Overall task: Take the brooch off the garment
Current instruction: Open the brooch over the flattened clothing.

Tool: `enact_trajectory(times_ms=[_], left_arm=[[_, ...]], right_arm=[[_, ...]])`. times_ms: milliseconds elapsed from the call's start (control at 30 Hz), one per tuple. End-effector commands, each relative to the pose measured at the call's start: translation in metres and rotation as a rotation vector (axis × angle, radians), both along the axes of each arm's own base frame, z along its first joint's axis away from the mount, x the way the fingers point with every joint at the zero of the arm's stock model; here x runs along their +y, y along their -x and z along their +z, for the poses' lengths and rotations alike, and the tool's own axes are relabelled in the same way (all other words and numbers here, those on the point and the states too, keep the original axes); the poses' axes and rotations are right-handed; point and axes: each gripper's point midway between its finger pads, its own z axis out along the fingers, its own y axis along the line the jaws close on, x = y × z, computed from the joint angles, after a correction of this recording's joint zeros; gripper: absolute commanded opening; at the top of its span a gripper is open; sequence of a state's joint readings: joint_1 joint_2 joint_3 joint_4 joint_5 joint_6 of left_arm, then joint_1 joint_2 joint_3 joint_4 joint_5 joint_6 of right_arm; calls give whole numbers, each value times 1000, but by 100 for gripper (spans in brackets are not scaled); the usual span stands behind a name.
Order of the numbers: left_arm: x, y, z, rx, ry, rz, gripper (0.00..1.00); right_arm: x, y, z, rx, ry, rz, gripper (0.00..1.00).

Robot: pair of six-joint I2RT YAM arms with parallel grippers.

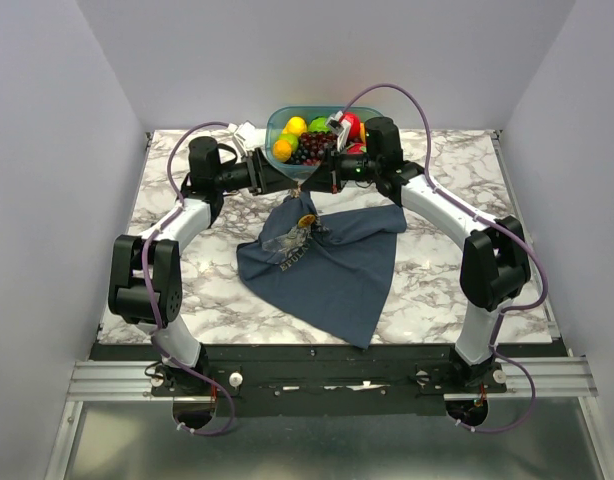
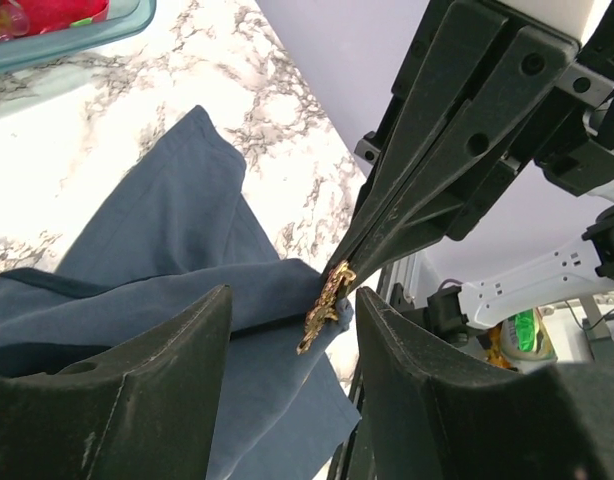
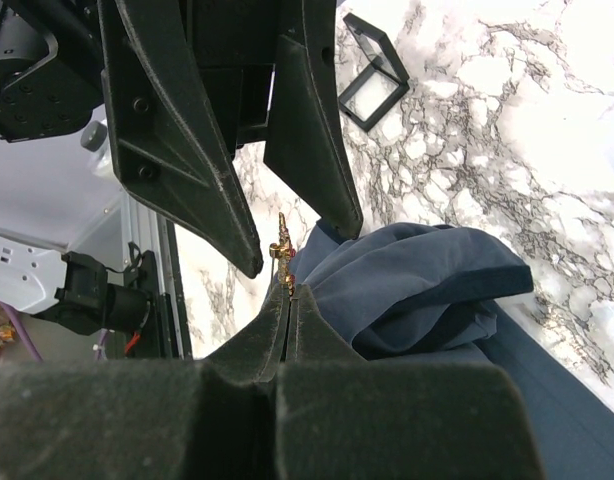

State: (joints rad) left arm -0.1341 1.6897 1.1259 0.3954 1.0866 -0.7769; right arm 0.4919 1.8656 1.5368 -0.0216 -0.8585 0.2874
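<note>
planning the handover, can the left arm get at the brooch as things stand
Probably yes. The left hand is open, with the brooch between its fingers. The right hand is shut on the brooch's upper end, so only the lower part, by the garment, looks free to pinch.

Top view: fixed high above and behind the bases (image 1: 192,385), facing forward and down, far enough back to take in the whole table (image 1: 467,190). Left wrist view: very near, looking out between own fingers (image 2: 137,400) straight at the right gripper (image 2: 344,266), table slanting behind. Right wrist view: equally near, looking along own fingers (image 3: 287,400) at the left gripper (image 3: 302,250), table tilted beyond. Shared by both wrist views, from opposite sides: brooch (image 2: 325,305) and raised fold of garment (image 2: 167,250). Same spot seen small, mid-table, from the top.
</note>
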Motion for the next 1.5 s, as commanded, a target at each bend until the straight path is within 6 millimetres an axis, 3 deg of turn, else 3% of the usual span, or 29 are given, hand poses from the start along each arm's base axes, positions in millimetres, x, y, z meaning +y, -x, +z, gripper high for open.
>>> enact_trajectory(times_ms=[0,1000,1167,1333,1467], left_arm=[[-7,4,5,-17,22,-39,60],[-10,7,-9,6,-1,-36,46],[-8,0,-20,50,-22,6,41],[-7,-9,-31,101,-26,50,38],[-5,-19,-42,157,-51,95,32]], right_arm=[[3,5,18,-26,-25,22,0],[2,7,17,-20,-29,28,0],[3,15,24,-41,-42,64,0],[12,39,35,-104,-68,182,1],[16,46,42,-172,-68,217,1]])
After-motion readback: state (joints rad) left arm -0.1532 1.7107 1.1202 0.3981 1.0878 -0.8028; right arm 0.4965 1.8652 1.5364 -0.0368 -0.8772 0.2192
